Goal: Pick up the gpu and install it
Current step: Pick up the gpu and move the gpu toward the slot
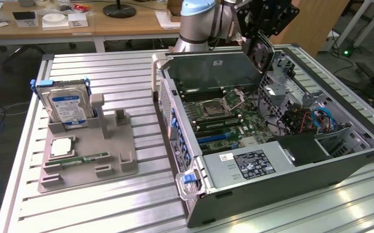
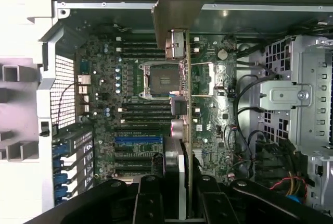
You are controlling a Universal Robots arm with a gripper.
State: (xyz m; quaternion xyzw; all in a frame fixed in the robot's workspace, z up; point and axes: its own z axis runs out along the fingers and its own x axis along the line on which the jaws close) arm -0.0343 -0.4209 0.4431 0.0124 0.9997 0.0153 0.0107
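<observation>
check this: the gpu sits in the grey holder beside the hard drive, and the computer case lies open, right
No: the gpu isn't in the grey holder; the gripper holds it in its jaws above the open computer case, as the exterior view shows.

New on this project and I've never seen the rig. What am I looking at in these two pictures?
It is one robot arm working at a slatted metal table. The exterior view comes from a camera off the arm. The wrist view comes from a camera on the arm's own wrist, looking into the open computer case. The end effector, the arm's grasping part, is shut on the gpu, a dark card held over the motherboard. On the exterior view's left, a grey holder carries a blue-labelled hard drive standing upright and a green RAM stick lying flat.
</observation>
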